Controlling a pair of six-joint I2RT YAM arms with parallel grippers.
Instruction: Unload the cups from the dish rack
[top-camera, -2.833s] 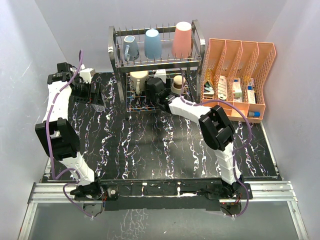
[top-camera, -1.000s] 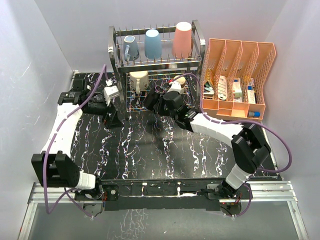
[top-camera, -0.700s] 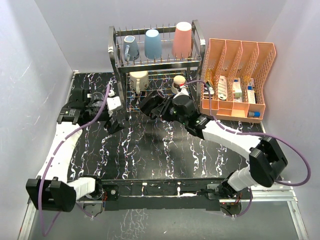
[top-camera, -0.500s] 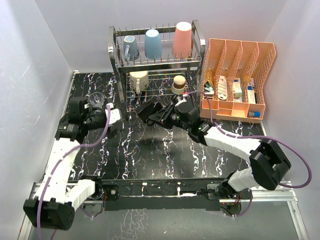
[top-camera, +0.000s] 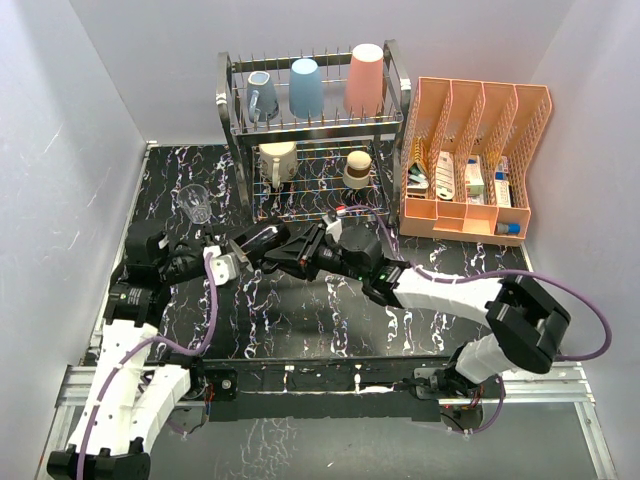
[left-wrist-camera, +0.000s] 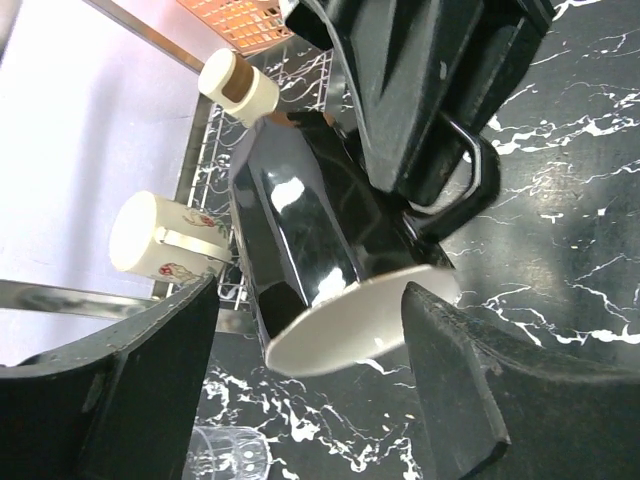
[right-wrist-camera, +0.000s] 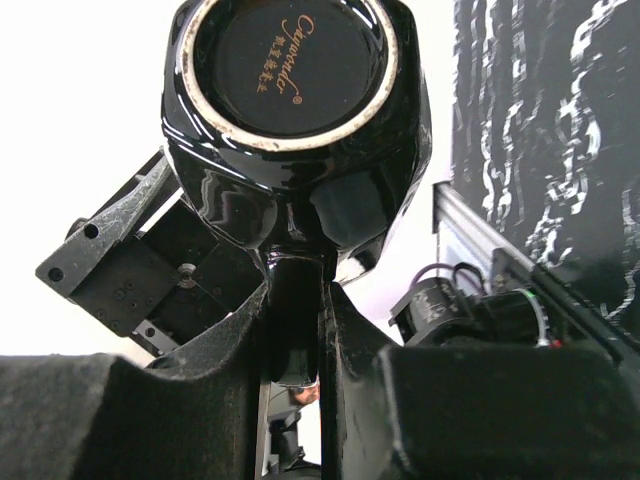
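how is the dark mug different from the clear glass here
The dark mug is opaque and glossy with a pale inside; the clear glass is see-through. The mug has a handle, pinched by the right end effector; the glass shows no handle and nothing holds it. The mug hangs tilted above the table; the glass rests on it. Both are out of the dish rack.

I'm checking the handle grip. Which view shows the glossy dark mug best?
Left wrist: there the glossy dark mug shows its faceted side, pale rim and handle, with the right gripper pinching that handle. Right wrist shows only its base and the handle between the fingers. Top external shows it small and foreshortened.
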